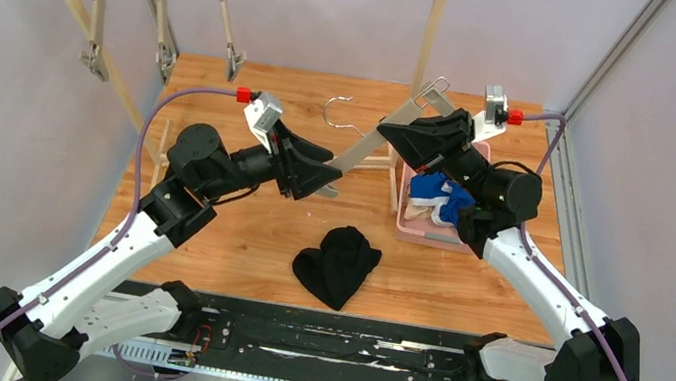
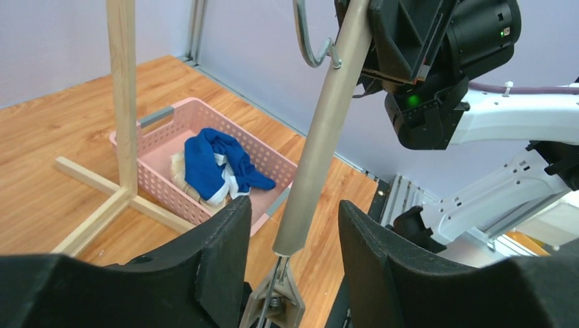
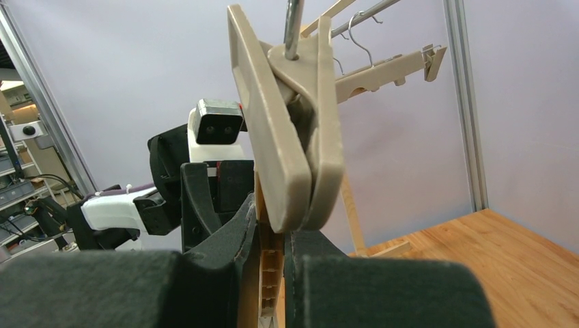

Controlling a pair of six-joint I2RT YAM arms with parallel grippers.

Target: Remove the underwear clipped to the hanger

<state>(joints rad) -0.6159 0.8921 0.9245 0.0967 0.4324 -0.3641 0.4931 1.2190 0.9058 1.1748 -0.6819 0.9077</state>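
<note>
A beige clip hanger (image 1: 368, 147) hangs tilted in the air between my two grippers, with nothing clipped to it. My right gripper (image 1: 395, 134) is shut on its upper end; in the right wrist view the fingers (image 3: 225, 239) pinch the bar just below a closed, empty clip (image 3: 297, 137). My left gripper (image 1: 325, 181) is open, its jaws standing either side of the lower end (image 2: 321, 137) and its clip (image 2: 273, 304) without touching. The black underwear (image 1: 336, 263) lies on the table. The blue underwear (image 2: 208, 164) lies on the cream one (image 2: 179, 169) in the pink basket (image 2: 160, 171).
The pink basket (image 1: 428, 239) stands at the right of the table under my right arm. A wooden rack (image 1: 430, 32) with a metal rail and several empty clip hangers (image 1: 98, 13) stands at the back; its foot (image 2: 95, 222) runs beside the basket.
</note>
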